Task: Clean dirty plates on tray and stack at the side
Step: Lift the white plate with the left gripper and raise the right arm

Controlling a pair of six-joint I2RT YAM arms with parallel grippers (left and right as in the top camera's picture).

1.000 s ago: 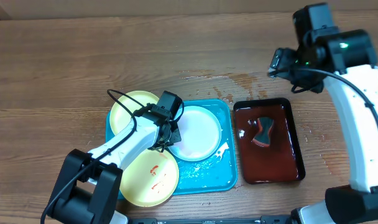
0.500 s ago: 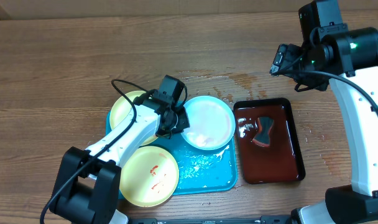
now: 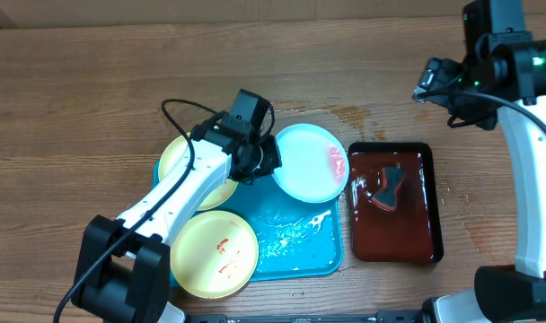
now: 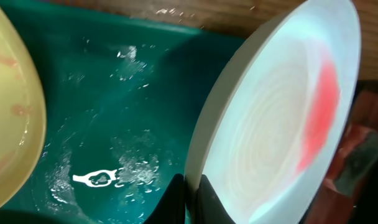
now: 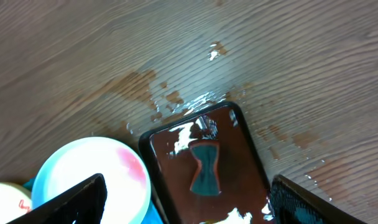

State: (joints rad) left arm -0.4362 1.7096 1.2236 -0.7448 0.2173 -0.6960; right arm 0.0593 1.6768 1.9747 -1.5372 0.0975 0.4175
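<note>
**Left gripper (image 3: 266,161) clamping the mint-white plate (image 3: 309,161) at the turquoise tray's (image 3: 295,251) 1 o'clock corner**

The table (image 3: 75,90), a brown wood-grain board, is showing wet streaks (image 3: 345,115) at 12 o'clock of the glossy red-brown tray (image 3: 412,229), which is holding a dark bow-tie-shaped pad (image 3: 387,190). The turquoise tray, smooth plastic with rounded corners and a raised rim, is carrying droplets on its floor. The left fingers (image 4: 176,199) are pinching the rim of the round, tilted mint-white plate, with a red smear at its 3 o'clock edge. Two yellow-green plates (image 3: 215,256) are lying at the tray's 10 and 7 o'clock. The right gripper (image 3: 432,82) is hanging spread and empty above the table.

Overhead looks down; both wrist views share the mint plate (image 4: 270,124).
</note>
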